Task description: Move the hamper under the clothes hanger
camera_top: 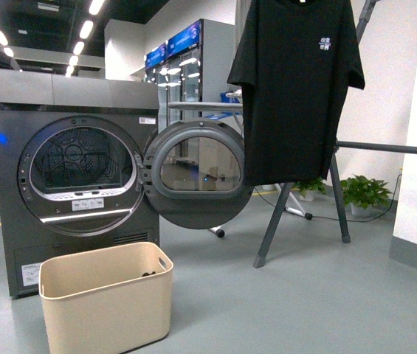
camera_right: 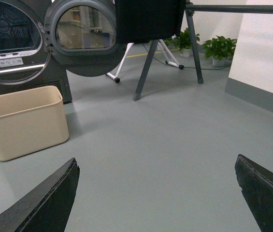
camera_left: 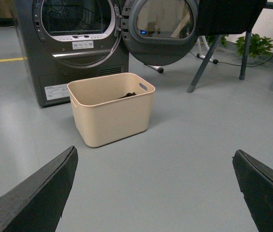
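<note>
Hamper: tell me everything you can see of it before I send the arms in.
The hamper is a beige, plastic-looking rectangular tub with rounded corners, a rolled rim and a handle slot in an end wall. It stands upright on the grey floor, just before the dryer, apart from the clothes hanger and not under it. Something small and dark lies inside. Only the floor appears to touch it.

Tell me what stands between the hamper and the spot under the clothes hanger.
Nothing visible does. The grey floor between the hamper and the clothes hanger is bare. The open dryer door juts out farther back than that path, not across it. The hanger's near leg stands at the spot's edge.
</note>
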Robot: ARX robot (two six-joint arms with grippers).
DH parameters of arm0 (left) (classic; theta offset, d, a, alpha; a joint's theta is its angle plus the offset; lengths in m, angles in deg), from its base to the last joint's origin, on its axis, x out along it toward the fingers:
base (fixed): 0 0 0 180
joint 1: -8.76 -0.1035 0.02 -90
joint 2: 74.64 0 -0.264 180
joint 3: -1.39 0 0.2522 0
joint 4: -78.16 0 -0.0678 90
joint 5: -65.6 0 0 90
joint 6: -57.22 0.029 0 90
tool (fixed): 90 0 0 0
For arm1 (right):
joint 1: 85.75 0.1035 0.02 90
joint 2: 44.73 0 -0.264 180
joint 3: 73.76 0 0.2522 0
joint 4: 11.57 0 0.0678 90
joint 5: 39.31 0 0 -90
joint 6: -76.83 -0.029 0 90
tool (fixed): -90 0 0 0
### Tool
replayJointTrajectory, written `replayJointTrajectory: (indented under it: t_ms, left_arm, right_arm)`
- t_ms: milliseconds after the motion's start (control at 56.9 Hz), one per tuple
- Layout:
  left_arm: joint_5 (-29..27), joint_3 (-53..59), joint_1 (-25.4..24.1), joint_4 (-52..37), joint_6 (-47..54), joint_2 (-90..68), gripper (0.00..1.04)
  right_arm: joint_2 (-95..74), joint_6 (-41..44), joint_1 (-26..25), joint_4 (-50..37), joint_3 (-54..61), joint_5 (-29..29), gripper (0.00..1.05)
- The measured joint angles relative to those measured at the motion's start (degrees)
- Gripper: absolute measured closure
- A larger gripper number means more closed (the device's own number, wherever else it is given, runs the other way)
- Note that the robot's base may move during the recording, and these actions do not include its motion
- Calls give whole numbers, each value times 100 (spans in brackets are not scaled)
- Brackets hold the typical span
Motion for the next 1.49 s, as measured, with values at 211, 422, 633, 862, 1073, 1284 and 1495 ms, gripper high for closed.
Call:
replayJointTrajectory:
  t_ms: [211,422,633,862,1073,1284,1495]
  left_arm:
    - [9,0,0,0,-2,-2,7]
    - [17,0,0,0,0,0,7]
    - [13,0,0,0,-2,-2,7]
    - [9,0,0,0,0,-2,7]
    - [11,0,0,0,-2,-2,7]
    - [9,0,0,-2,0,-15,7]
    - [2,0,0,-2,-2,0,7]
  right_arm:
    - [0,0,0,4,0,-2,8]
    - [0,0,2,4,0,-2,8]
    - [0,2,0,4,0,-2,8]
    - [0,-2,0,4,0,-4,8]
    - [0,2,0,4,0,0,8]
    - [-2,0,-2,0,0,0,8]
    - [0,0,0,4,-2,-7,8]
